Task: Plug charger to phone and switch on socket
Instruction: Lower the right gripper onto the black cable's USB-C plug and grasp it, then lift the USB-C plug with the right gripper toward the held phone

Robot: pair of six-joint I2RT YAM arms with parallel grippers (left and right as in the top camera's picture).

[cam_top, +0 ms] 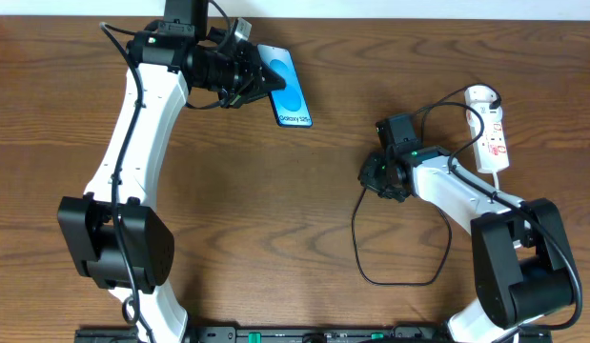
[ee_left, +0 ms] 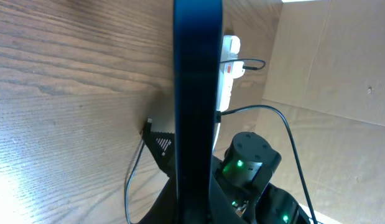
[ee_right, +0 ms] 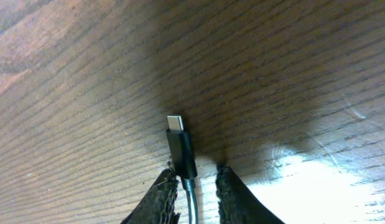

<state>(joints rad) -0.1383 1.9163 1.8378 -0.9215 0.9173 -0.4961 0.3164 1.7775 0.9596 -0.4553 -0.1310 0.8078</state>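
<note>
Working on the first step: getting hold of the charger [cam_top: 399, 283] so as to plug it in. No plugging done yet, and no touching of the socket [cam_top: 492, 133] either.

Holding the phone [cam_top: 289, 91] by its side in the left pincer [cam_top: 263, 80], clenched on it, near the far edge of the worktop [cam_top: 323, 229], with the screen lit. Cannot tell whether lifted or resting on the wood.

Hanging the right pincer [ee_right: 196, 172] low over the worktop, released, with one finger on each side of the thin black cable, just behind the plug tip [ee_right: 179, 144]. Looks like a small gap beside the cable, so likely no grip yet. Plug tip lying flat on the wood, pointing away from the pincer and well apart from the phone. Socket off at the right side, near the right arm.

Next, most likely: squeeze shut on the hard plug body, not the soft cable, to stop any wobble. Then lift, carry over to the phone, and line up the tip with the little hole in the phone's end. Calls for a straight, gentle push. After that, press the switch on the socket.
</note>
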